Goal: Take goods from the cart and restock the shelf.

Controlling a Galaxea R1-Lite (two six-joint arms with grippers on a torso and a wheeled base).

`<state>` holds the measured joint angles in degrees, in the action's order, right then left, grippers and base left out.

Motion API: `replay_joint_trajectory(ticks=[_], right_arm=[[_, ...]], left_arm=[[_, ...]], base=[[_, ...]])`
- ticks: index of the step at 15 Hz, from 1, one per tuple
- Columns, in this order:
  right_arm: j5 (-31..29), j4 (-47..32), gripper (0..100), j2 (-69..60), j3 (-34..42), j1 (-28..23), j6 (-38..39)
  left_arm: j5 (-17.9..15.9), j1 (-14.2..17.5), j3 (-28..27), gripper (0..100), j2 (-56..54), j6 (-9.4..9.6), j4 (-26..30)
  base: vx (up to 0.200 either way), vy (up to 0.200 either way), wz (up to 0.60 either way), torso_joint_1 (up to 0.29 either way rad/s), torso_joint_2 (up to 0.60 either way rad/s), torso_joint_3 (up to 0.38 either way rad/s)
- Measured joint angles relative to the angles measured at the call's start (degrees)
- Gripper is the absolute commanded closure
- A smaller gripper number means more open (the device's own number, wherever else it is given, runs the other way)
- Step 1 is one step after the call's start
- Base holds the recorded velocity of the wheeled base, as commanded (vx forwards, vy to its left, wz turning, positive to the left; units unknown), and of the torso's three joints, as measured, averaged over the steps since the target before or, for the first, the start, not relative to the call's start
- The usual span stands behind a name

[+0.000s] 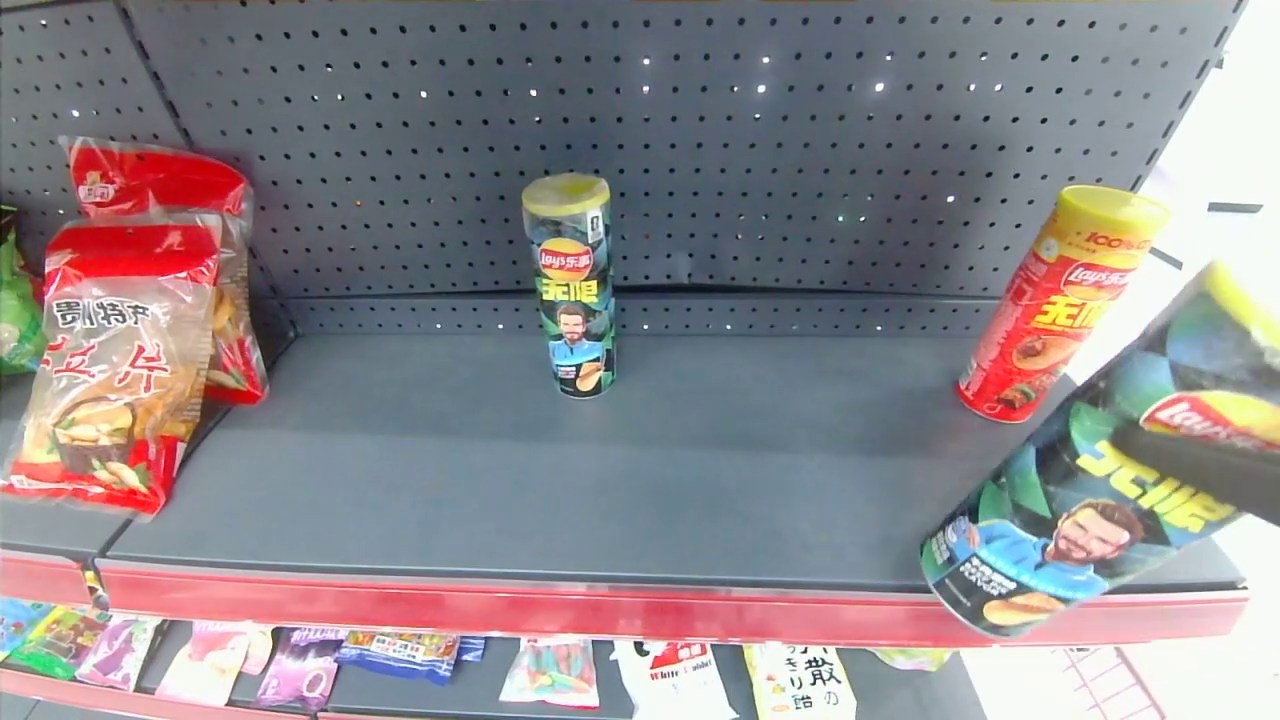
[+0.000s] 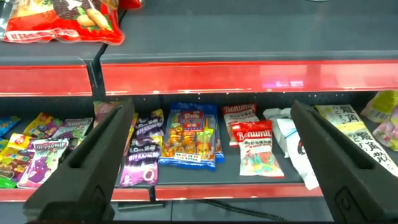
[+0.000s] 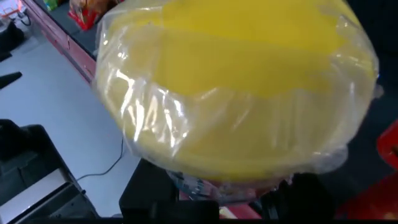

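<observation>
By the red-edged grey shelf [image 1: 700, 450] — right claw [image 1: 1190, 455] clamps a tilted can [image 1: 1080, 500], left claw [image 2: 211, 112] apart.

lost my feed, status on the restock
Right hand shut on dark chip can, tilted at shelf front. Left hand open, empty. Red can stands just behind.

On shelf [image 1: 700, 480]: snack bags [image 1: 110, 370] left, middle can [image 1: 572, 290] at back, end can [image 1: 1060, 305] right. My right claw [image 3: 230, 196] has tilted can [image 1: 1080, 500] before end can.
</observation>
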<state>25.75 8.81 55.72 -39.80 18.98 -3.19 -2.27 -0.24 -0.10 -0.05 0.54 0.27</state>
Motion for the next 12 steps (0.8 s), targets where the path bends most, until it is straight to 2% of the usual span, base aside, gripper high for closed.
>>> replay_joint_trajectory(ticks=[2,5,12], right_arm=[[-0.2,-0.1,100,1.8,-3.7,2.9,0.0],[-1.1,0.2,100,3.4,-4.3,6.8,0.1],[-1.3,0.4,100,3.1,-0.1,7.6,0.2]], left_arm=[[0.0,0.0,0.0,0,0.0,0.04,0.0],[0.0,0.0,0.0,0,0.0,0.0,0.0],[0.0,0.0,0.0,0,0.0,0.06,0.0]], base=[[0.0,0.0,0.0,0.0,0.0,0.0],[0.0,0.0,0.0,0.0,0.0,0.0],[0.0,0.0,0.0,0.0,0.0,0.0]])
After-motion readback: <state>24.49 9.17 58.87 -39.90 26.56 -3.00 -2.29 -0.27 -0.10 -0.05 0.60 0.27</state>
